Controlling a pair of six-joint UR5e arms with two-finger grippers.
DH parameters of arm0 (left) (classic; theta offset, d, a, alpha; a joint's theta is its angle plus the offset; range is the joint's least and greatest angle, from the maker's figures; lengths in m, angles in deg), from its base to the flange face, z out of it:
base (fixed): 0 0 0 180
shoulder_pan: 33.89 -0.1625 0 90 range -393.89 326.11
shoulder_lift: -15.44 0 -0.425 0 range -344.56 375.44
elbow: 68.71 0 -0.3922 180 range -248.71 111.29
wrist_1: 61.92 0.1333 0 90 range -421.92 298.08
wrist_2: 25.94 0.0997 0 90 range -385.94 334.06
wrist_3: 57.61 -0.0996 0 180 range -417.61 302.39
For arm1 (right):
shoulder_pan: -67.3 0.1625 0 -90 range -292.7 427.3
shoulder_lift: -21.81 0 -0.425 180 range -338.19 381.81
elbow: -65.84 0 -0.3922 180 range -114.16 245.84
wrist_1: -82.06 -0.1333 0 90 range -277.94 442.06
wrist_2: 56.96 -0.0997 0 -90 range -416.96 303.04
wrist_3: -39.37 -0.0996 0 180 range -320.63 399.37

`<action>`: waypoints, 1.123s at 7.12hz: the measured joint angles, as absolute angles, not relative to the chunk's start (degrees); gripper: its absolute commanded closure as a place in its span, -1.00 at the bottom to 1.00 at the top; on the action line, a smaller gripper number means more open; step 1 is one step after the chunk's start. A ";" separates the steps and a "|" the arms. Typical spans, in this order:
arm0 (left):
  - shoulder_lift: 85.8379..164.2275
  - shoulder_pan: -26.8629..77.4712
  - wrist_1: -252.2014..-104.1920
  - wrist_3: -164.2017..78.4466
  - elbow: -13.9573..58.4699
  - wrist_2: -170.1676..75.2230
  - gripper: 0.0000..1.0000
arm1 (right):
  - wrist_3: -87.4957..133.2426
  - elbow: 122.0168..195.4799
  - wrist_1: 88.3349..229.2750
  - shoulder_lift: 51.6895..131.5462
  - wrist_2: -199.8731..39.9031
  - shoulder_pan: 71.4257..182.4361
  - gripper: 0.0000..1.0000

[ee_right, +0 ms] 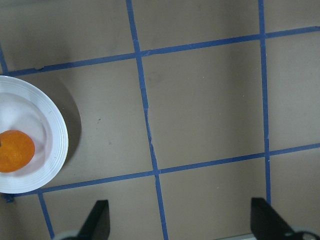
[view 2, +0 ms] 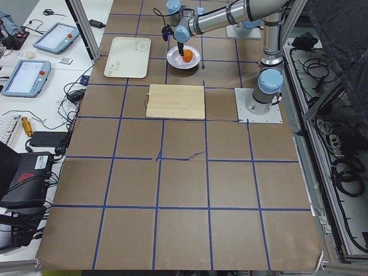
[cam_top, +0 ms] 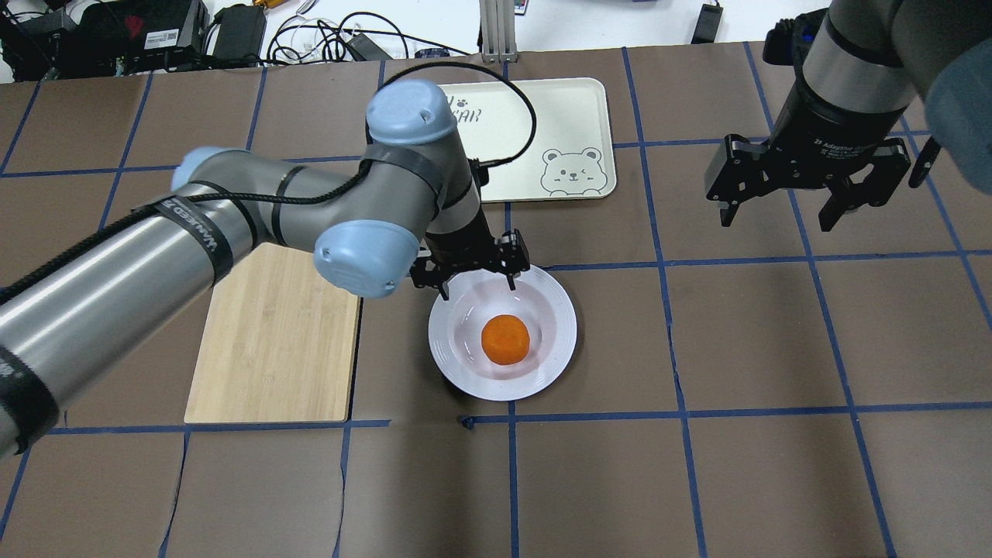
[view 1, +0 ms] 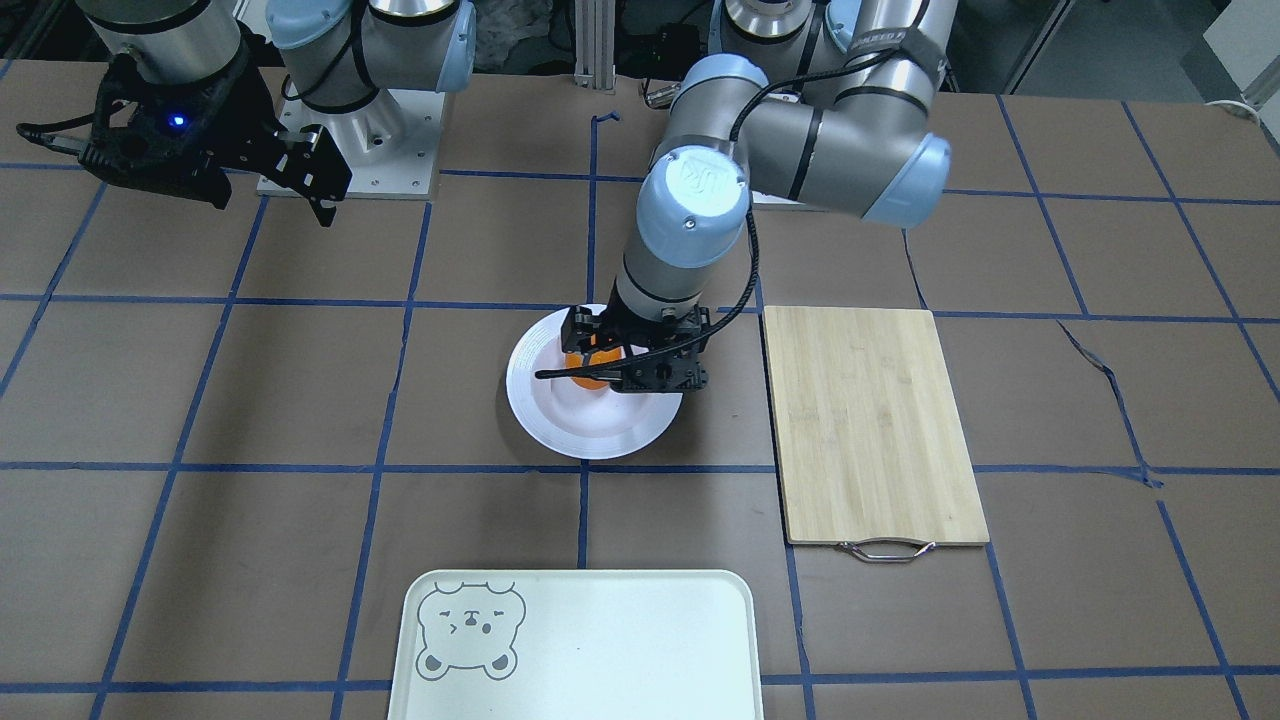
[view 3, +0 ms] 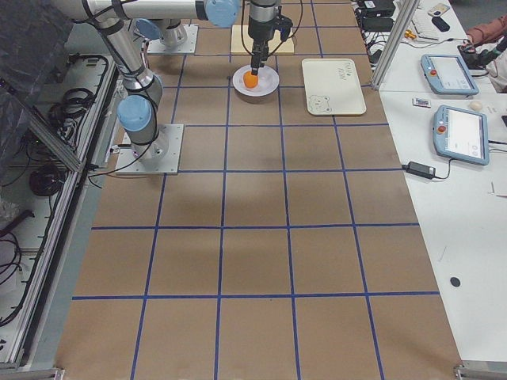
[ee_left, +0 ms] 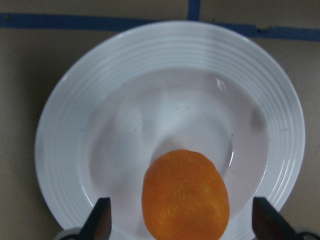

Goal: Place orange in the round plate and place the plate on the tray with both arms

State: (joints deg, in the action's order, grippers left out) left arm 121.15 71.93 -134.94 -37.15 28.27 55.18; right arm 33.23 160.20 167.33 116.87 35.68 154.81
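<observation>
Board [cam_top: 275, 333]: flat on the bench [cam_top: 759, 341], left of the plate with a narrow gap. Its right edge leaves me little room on that side of the rim.
Left fingers [cam_top: 513, 263]: spread wide, holding nothing, hanging above the orange and clear of it.
Plate [cam_top: 559, 341]: on the bench near the middle, not yet on the tray.
Orange [cam_top: 505, 339]: sits free in the plate's sunken centre, touching neither finger. I judge that half of the job done.
Step in hand: take the rim from two opposite sides. I'd pinch the rim only, lift both arms together and keep the plate level, since the round fruit could roll.
Tray [cam_top: 542, 116]: beyond the plate and apart from it, bear corner nearest. I must clear its raised edge before lowering.
Right fingers [cam_top: 727, 203]: wide open, empty, held high and well to the right of the plate.
Room: open bench on the plate's right for the right arm's approach.
</observation>
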 measured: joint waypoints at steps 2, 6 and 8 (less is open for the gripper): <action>115.69 66.58 -147.88 -41.84 20.82 56.60 -1.00 | 33.10 160.26 168.28 116.54 35.02 152.46 -1.00; 109.51 59.10 -149.18 -53.51 18.32 60.78 -1.00 | 38.27 159.79 169.20 112.60 32.74 149.54 -1.00; 108.51 58.12 -146.40 -54.15 18.34 61.14 -1.00 | 39.43 160.07 169.45 111.22 27.26 149.54 -1.00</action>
